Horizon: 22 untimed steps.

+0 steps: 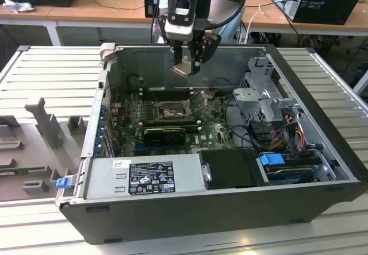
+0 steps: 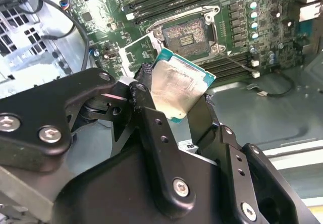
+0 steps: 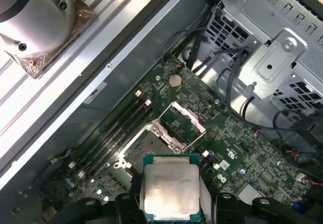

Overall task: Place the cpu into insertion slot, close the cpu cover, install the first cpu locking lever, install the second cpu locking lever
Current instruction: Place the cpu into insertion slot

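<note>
My gripper (image 1: 188,57) hangs above the open computer case, shut on the cpu (image 1: 185,68) by two opposite edges. Both wrist views show the chip's pale silver top (image 2: 179,85) (image 3: 170,191) between the black fingers (image 2: 146,90) (image 3: 126,201), tilted and held in the air. The insertion slot (image 1: 171,112) (image 2: 185,34) (image 3: 146,151) lies on the green board below the chip, uncovered, with a dark centre. The cpu cover (image 3: 187,119) (image 2: 132,50) is flipped open beside the socket. A thin wire lever (image 2: 237,62) stands free near it.
Long black memory slots (image 3: 116,133) run beside the socket. A black card (image 1: 164,133) sits in front of it. The power supply (image 1: 144,177) fills the case's near side, and a metal drive cage (image 1: 264,94) with cables stands on the exterior view's right. Grey fixtures (image 1: 46,123) lie outside.
</note>
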Each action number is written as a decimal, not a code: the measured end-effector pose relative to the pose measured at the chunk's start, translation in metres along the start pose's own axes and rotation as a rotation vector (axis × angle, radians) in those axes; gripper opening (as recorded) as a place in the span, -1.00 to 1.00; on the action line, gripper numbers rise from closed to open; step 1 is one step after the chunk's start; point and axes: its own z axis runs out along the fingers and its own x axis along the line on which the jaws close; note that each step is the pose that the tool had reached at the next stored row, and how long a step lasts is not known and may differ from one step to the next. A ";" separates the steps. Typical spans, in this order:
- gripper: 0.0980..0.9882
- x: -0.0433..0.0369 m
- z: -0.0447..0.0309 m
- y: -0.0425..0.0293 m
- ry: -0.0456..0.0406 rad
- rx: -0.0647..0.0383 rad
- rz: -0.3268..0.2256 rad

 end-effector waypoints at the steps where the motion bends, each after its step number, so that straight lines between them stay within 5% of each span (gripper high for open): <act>1: -0.04 0.0000 0.0002 0.0000 -0.0017 0.000 0.017; 14: -0.04 0.0000 0.0027 -0.0002 -0.0196 -0.002 0.205; 22: -0.04 -0.0001 0.0051 -0.0004 -0.0397 -0.006 0.434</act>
